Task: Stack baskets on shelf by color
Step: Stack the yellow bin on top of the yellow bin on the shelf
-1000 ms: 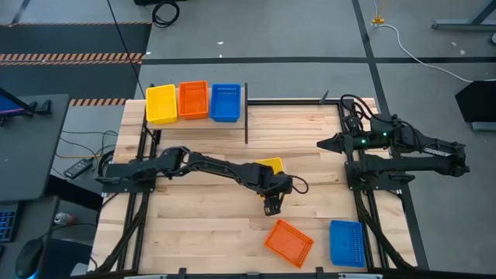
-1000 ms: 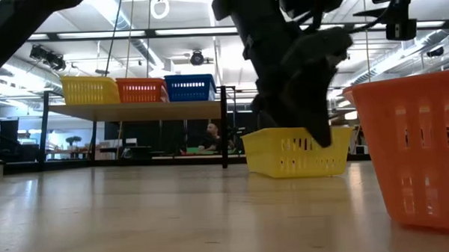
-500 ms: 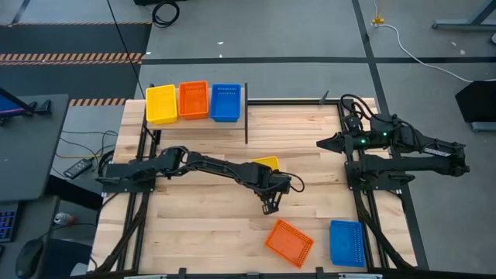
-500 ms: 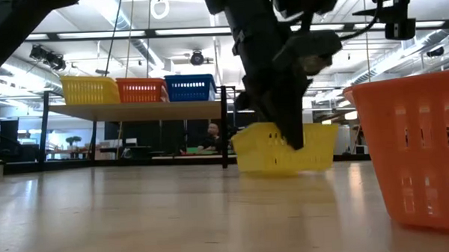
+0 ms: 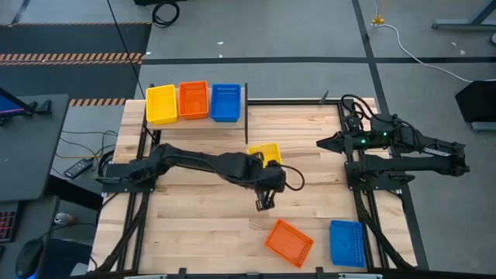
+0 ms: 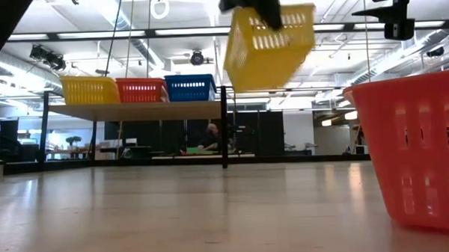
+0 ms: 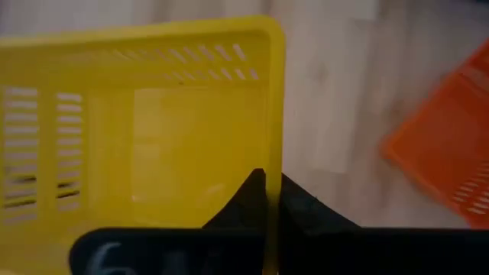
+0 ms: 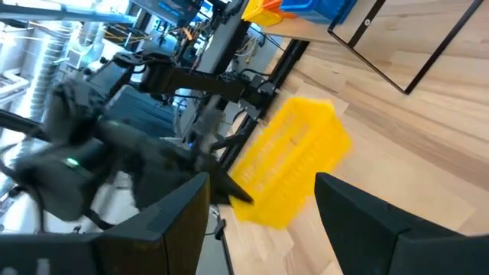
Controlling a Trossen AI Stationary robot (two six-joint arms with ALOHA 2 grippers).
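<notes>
A yellow basket (image 5: 263,152) hangs in the air over the middle of the table, with my left gripper (image 7: 269,200) shut on it; the low view shows the yellow basket (image 6: 270,46) tilted, well above the tabletop. On the shelf (image 6: 134,112) at the far left stand a yellow basket (image 5: 161,103), an orange basket (image 5: 194,99) and a blue basket (image 5: 225,101), side by side. An orange basket (image 5: 288,242) and a blue basket (image 5: 346,242) rest on their bottoms near the table's front edge. My right gripper (image 5: 322,142) waits open at the right, holding nothing. My left gripper holds the yellow basket by one wall (image 7: 272,153), one finger inside (image 7: 246,200) and one outside (image 7: 304,208). The fingers come down from above, on the basket's near side. The basket is lifted clear of the table and hangs tilted below the fingers.
The shelf's thin black leg (image 5: 246,116) stands just beyond the lifted basket. The orange basket (image 6: 412,149) stands close to the low camera at the right. Bare wood lies between the shelf and the front baskets.
My left gripper has taken hold of the yellow basket and risen with it, drifting a little toward the far edge. The basket first tipped up at one end on the table and now hangs tilted, clear of it. The right arm has kept still.
</notes>
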